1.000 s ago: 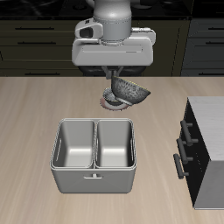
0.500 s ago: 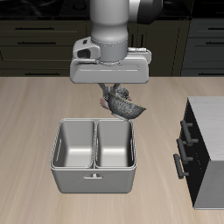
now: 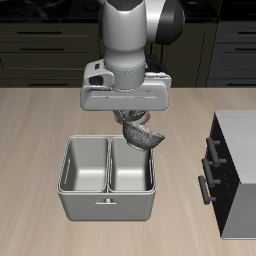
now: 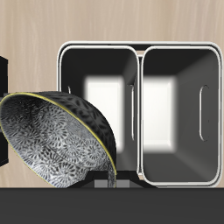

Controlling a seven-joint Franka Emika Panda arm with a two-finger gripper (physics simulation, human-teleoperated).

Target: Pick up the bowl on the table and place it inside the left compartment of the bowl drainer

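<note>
My gripper (image 3: 135, 121) is shut on the rim of the bowl (image 3: 144, 136), a small dark grey bowl with a speckled inside (image 4: 52, 140). The bowl hangs tilted in the air. It is just above the back rim of the bowl drainer (image 3: 107, 207), over the well nearer the cabinet. The left compartment (image 3: 86, 165) is the other well, with nothing in it, and it also shows in the wrist view (image 4: 179, 101). Both wells are bare grey metal. The drainer stands on the beige table (image 3: 40, 120).
A grey cabinet (image 3: 236, 170) with dark handles stands beside the drainer at the table's edge. Dark drawers run along the back behind the arm.
The arm has come forward and down with the bowl, from farther back on the table to the drainer's back rim. The bowl stays held and tilted.
</note>
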